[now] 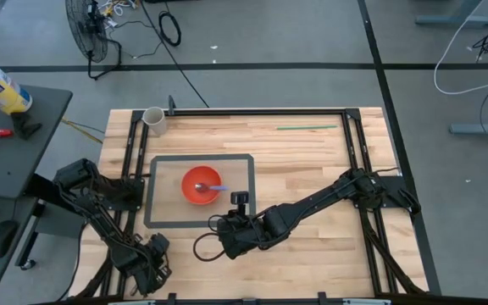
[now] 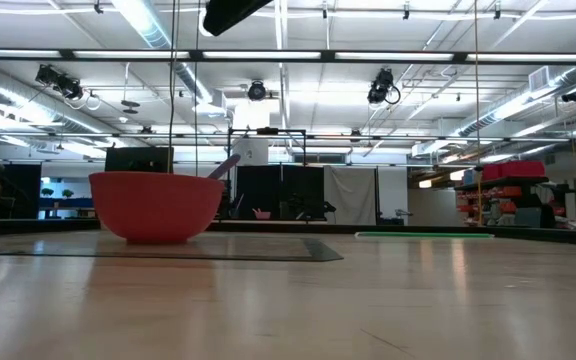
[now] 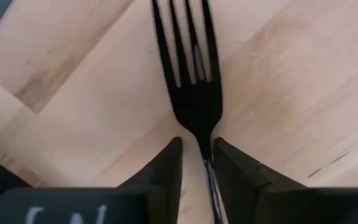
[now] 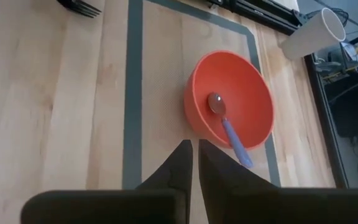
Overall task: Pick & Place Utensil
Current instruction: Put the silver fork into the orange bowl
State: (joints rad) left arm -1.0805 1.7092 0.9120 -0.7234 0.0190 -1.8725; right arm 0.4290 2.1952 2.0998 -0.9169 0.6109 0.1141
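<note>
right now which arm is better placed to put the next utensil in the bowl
Left. Its hand is closing on the black plastic fork, beside the grey mat. The right hand is shut and empty near the round orange bowl, which already holds a spoon.

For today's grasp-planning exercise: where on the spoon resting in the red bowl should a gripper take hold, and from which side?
Grip the spoon by its blue handle, near the end that juts over the bowl rim. The head lies down inside the bowl, so the walls block it; the handle slopes up and out, clear of the rim. Probably come from above, jaws straddling the handle's thin width.
</note>
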